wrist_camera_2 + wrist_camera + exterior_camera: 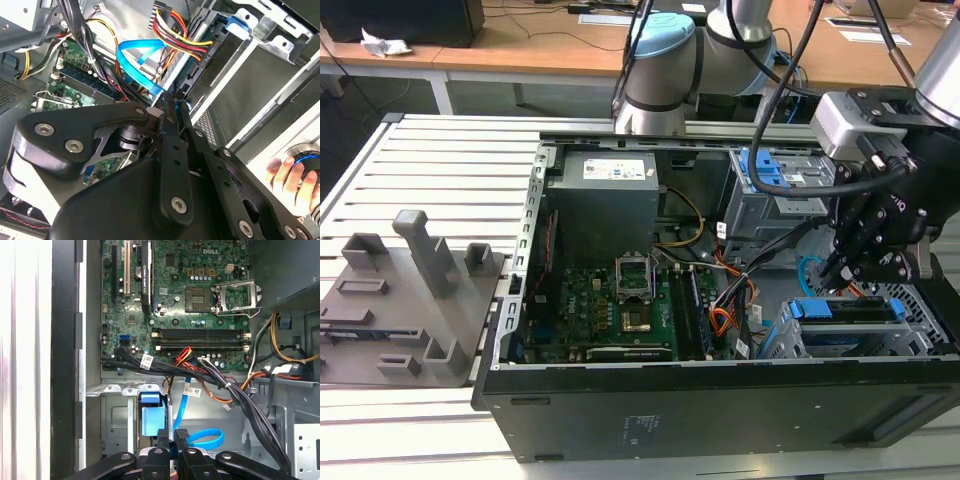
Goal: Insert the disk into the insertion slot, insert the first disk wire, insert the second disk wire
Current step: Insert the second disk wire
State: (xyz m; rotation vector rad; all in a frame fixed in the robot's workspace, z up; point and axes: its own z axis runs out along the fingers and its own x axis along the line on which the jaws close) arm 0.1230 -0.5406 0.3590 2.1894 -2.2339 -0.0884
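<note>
The disk (845, 309), grey in a bright blue bracket, lies in the insertion slot (880, 340), a low silver cage at the case's front on the exterior view's right. My gripper (853, 268) hangs just above the disk's rear end. In both wrist views its fingertips (173, 439) are shut on the black plug of the second disk wire (205, 438), a light-blue flat cable that loops away (140, 54). The first disk wire (175, 31), a red, yellow and orange bundle, ends in a black plug (203, 51) seated against the disk's edge.
The open computer case (620, 420) holds a green motherboard (610, 300), a power supply (605, 205) and a taller grey cage with blue latches (775, 190). Black cable bundles (235, 395) cross near the gripper. A grey fixture plate (405, 300) lies outside. A hand (285, 172) rests on a mouse.
</note>
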